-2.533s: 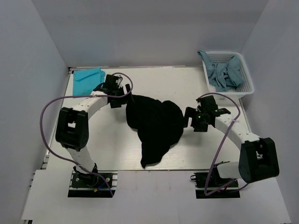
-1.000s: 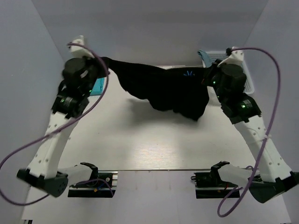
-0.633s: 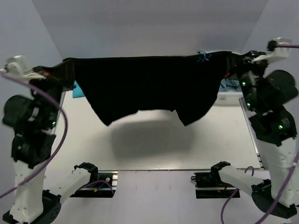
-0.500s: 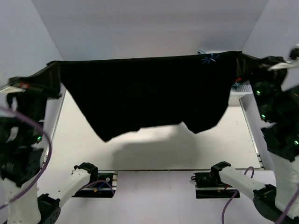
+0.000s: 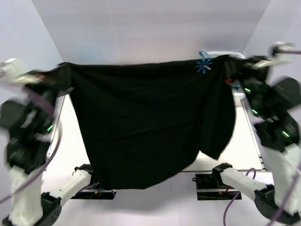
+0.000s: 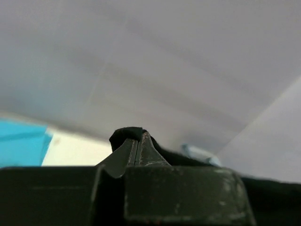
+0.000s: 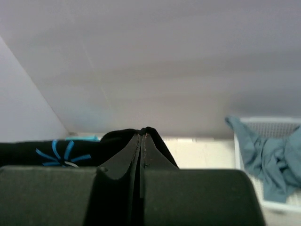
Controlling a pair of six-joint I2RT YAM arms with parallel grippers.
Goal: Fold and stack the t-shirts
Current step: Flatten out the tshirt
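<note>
The large black t-shirt (image 5: pixel 150 122) hangs spread out in the air high above the table. Its blue-white star mark (image 5: pixel 203 66) sits near the upper right corner. My left gripper (image 5: pixel 63 71) is shut on the shirt's upper left corner, and black cloth (image 6: pixel 124 135) bulges over its tips (image 6: pixel 138 136). My right gripper (image 5: pixel 230 64) is shut on the upper right corner, with cloth folded over its tips (image 7: pixel 142 134) and the star mark (image 7: pixel 61 151) just left of them. A teal t-shirt (image 6: pixel 19 148) lies on the table at the back left.
The white mesh basket (image 7: pixel 282 123) stands at the back right, with greyish-blue t-shirts (image 7: pixel 273 162) heaped inside and one draped over its rim. Grey walls close in the back and both sides. Strips of table (image 5: pixel 69 127) show beside the hanging shirt.
Both arms have lifted the black shirt off the table and pulled it wide apart. In the last half second the cloth has unfurled and hangs much lower, covering most of the table.
</note>
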